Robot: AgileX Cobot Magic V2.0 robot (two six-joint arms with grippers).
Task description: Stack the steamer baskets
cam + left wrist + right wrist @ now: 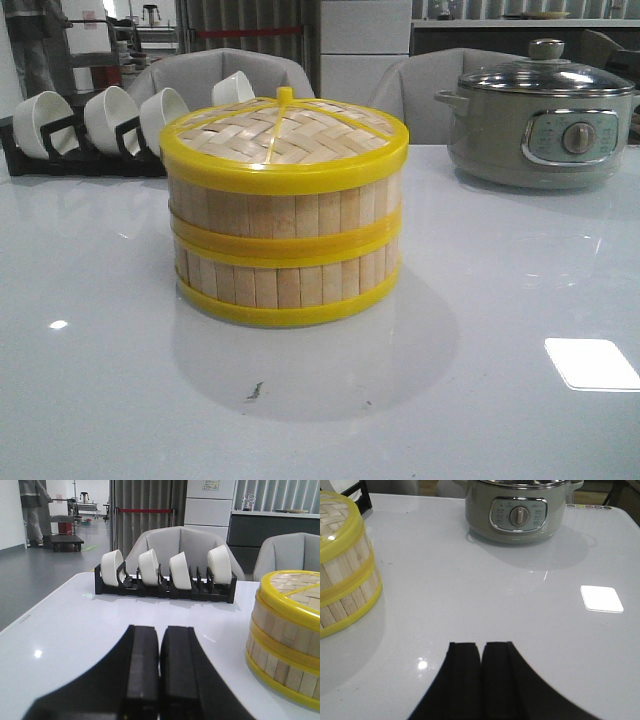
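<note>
I am holding my left claw [159, 672] and my right claw [481, 680] pressed together, gripping nothing. The two round bamboo-slat steamer baskets with yellow rims [285, 245] are sitting stacked mid-bench [480, 400], seemingly flush, a woven bamboo lid [283, 130] capping them.

Glossy white table [520, 430] mirrors bright square of ceiling light [592, 364]. Two pale grey padded chairs [184, 547] stand behind far edge. Grey polished floor [45, 575] runs back left. Dark vertical slatted partition [145, 505] with red bar across. White cabinet [207, 502] beside it; long shelf [275, 514] further right.
</note>
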